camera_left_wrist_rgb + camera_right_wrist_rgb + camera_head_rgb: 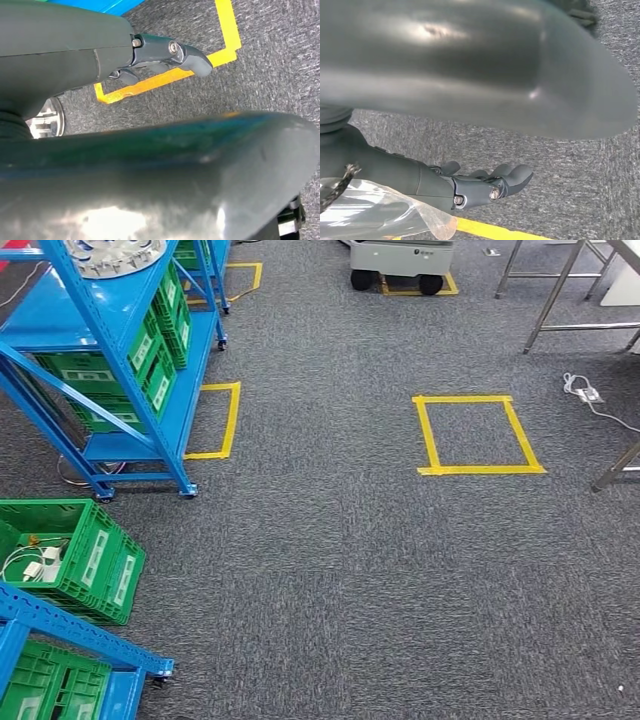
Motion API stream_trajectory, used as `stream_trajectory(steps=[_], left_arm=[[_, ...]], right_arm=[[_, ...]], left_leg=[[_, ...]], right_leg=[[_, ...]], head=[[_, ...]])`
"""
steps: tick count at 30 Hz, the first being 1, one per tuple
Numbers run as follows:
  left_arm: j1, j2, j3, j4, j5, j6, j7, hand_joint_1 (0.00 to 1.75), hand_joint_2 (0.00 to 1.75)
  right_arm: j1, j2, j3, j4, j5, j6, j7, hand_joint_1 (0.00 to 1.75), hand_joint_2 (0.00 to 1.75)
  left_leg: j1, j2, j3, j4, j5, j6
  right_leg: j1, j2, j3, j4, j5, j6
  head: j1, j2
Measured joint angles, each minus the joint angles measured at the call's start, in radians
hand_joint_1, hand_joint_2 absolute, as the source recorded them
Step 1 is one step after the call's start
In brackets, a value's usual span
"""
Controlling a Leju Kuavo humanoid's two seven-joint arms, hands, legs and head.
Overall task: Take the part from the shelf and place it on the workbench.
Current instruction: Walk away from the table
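robot facing the carpet, blue shelf (143, 360) to its left; the part (113, 255), apparently the pale round piece on the upper shelf board, lies at the frame's edge and is hard to identify. left hand (162, 55) and right hand (486, 187) hang released, fingers extended, holding nothing. the step calls for turning squarely toward the shelf and closing in before either arm rises, keeping clear of the green crates (75, 555).

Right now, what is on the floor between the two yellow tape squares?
Nothing, just bare grey carpet between the tape square by the blue shelf and the bigger tape square, seen from the head view.
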Motion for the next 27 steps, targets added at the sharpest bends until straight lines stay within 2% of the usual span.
stream_trajectory(steps=[1,2,3,5,7,8,9,11,12,13,14,15,16,18,19,20,22,23,25,27], left_arm=[[0.001,-0.001,0.002,-0.003,-0.001,0.000,0.000,0.00,0.00],[0.002,-0.002,0.004,-0.006,-0.002,0.000,0.000,0.00,0.00],[0.002,-0.003,0.007,-0.009,-0.004,0.000,0.000,0.00,0.00],[0.004,-0.005,0.013,-0.013,-0.009,0.000,0.000,0.00,0.00],[0.006,-0.006,0.017,-0.016,-0.012,0.000,0.000,0.00,0.00],[0.007,-0.007,0.018,-0.016,-0.012,0.000,0.001,0.00,0.00],[0.008,-0.008,0.019,-0.017,-0.013,0.000,0.001,0.00,0.00],[0.007,-0.010,0.020,-0.019,-0.013,0.000,0.001,0.00,0.00],[0.006,-0.010,0.020,-0.019,-0.013,0.000,0.001,0.00,0.00],[0.006,-0.010,0.021,-0.020,-0.013,0.000,0.001,0.00,0.00],[0.007,-0.010,0.022,-0.020,-0.013,0.000,0.001,0.00,0.00],[0.007,-0.010,0.023,-0.022,-0.013,0.000,0.002,0.00,0.00],[0.008,-0.010,0.024,-0.024,-0.013,0.001,0.002,0.00,0.00],[0.008,-0.010,0.026,-0.029,-0.013,0.002,0.002,0.00,0.00],[0.007,-0.010,0.028,-0.031,-0.013,0.003,0.002,0.00,0.00],[0.007,-0.010,0.030,-0.032,-0.013,0.004,0.002,0.00,0.00],[0.008,-0.012,0.033,-0.034,-0.013,0.005,0.002,0.00,0.00],[0.010,-0.014,0.033,-0.035,-0.013,0.005,0.002,0.00,0.00],[0.010,-0.019,0.036,-0.035,-0.013,0.006,0.002,0.00,0.00],[0.011,-0.022,0.040,-0.035,-0.014,0.007,0.004,0.00,0.00]], right_arm=[[-0.002,0.002,0.000,0.001,0.000,-0.001,0.000,0.00,0.00],[-0.004,0.003,0.000,0.001,-0.001,-0.001,0.000,0.00,0.00],[-0.006,0.005,0.000,0.001,-0.001,-0.002,0.000,0.00,0.00],[-0.008,0.006,-0.001,0.002,-0.002,-0.002,0.000,0.00,0.00],[-0.009,0.006,-0.001,0.003,-0.003,0.000,0.000,0.00,0.00],[-0.009,0.006,-0.001,0.003,-0.003,0.001,0.000,0.00,0.00],[-0.008,0.006,-0.001,0.003,-0.003,0.002,0.000,0.00,0.00],[-0.006,0.006,-0.001,0.005,-0.003,0.003,0.000,0.00,0.00],[-0.006,0.006,-0.001,0.006,-0.003,0.003,0.000,0.00,0.00],[-0.005,0.006,-0.001,0.007,-0.003,0.004,0.000,0.00,0.00],[-0.005,0.006,-0.001,0.008,-0.003,0.004,0.000,0.00,0.00],[-0.005,0.006,-0.001,0.008,-0.003,0.004,0.000,0.00,0.00],[-0.006,0.007,-0.001,0.008,-0.003,0.004,0.000,0.00,0.00],[-0.006,0.008,-0.001,0.008,-0.003,0.005,0.000,0.00,0.00],[-0.006,0.009,-0.001,0.008,-0.003,0.005,0.000,0.00,0.00],[-0.007,0.009,-0.001,0.009,-0.003,0.005,0.000,0.00,0.00],[-0.008,0.009,-0.001,0.009,-0.003,0.005,0.000,0.00,0.00],[-0.009,0.009,-0.001,0.009,-0.003,0.005,0.000,0.00,0.00],[-0.008,0.009,0.000,0.010,-0.003,0.004,0.000,0.00,0.00],[-0.007,0.009,0.000,0.013,-0.004,0.000,0.000,0.00,0.00]], left_leg=[[0.001,-0.001,-0.004,0.005,0.000,-0.007],[0.000,-0.003,-0.008,0.010,0.000,-0.014],[-0.001,-0.006,-0.011,0.017,0.001,-0.022],[-0.003,-0.010,-0.019,0.025,0.007,-0.034],[0.001,-0.007,-0.032,0.039,-0.001,-0.043],[0.003,0.001,-0.045,0.065,-0.027,-0.045],[0.004,0.010,-0.064,0.110,-0.067,-0.046],[0.003,0.025,-0.107,0.244,-0.158,-0.045],[0.001,0.027,-0.119,0.300,-0.182,-0.041],[-0.002,0.027,-0.117,0.330,-0.182,-0.035],[-0.007,0.028,-0.098,0.325,-0.162,-0.026],[-0.014,0.028,-0.062,0.282,-0.130,-0.015],[-0.024,0.030,-0.012,0.213,-0.101,-0.003],[-0.042,0.039,0.082,0.067,-0.084,0.019],[-0.048,0.043,0.109,0.020,-0.088,0.027],[-0.050,0.045,0.118,-0.003,-0.094,0.030],[-0.046,0.045,0.118,-0.023,-0.086,0.029],[-0.042,0.045,0.115,-0.030,-0.079,0.027],[-0.038,0.045,0.107,-0.037,-0.063,0.025],[-0.038,0.044,0.096,-0.035,-0.055,0.026]], right_leg=[[-0.004,0.004,0.043,-0.073,0.023,0.006],[-0.006,0.011,0.076,-0.127,0.044,0.005],[-0.006,0.017,0.093,-0.157,0.050,0.002],[-0.003,0.023,0.086,-0.153,0.053,-0.016],[0.000,0.015,0.067,-0.150,0.057,-0.034],[0.001,0.009,0.055,-0.150,0.062,-0.045],[0.004,0.003,0.043,-0.150,0.069,-0.056],[0.015,-0.010,0.022,-0.150,0.081,-0.070],[0.021,-0.016,0.013,-0.150,0.087,-0.074],[0.027,-0.022,0.005,-0.149,0.094,-0.077],[0.033,-0.026,-0.003,-0.149,0.101,-0.079],[0.037,-0.028,-0.010,-0.149,0.108,-0.080],[0.039,-0.030,-0.016,-0.149,0.115,-0.081],[0.041,-0.035,-0.022,-0.148,0.127,-0.077],[0.041,-0.037,-0.025,-0.147,0.133,-0.074],[0.041,-0.040,-0.027,-0.147,0.139,-0.070],[0.041,-0.040,-0.035,-0.146,0.144,-0.061],[0.041,-0.034,-0.044,-0.133,0.134,-0.056],[0.038,-0.018,-0.081,-0.049,0.074,-0.044],[0.034,-0.011,-0.124,0.075,0.008,-0.033]], head=[[0.001,0.000],[0.002,0.000],[0.001,0.000],[0.000,0.000],[-0.003,0.000],[-0.006,0.000],[-0.009,0.000],[-0.014,0.000],[-0.015,0.000],[-0.014,0.000],[-0.014,0.000],[-0.014,0.000],[-0.014,0.000],[-0.014,0.000],[-0.015,0.000],[-0.015,0.000],[-0.016,0.000],[-0.015,0.000],[-0.012,0.000],[-0.010,0.000]])
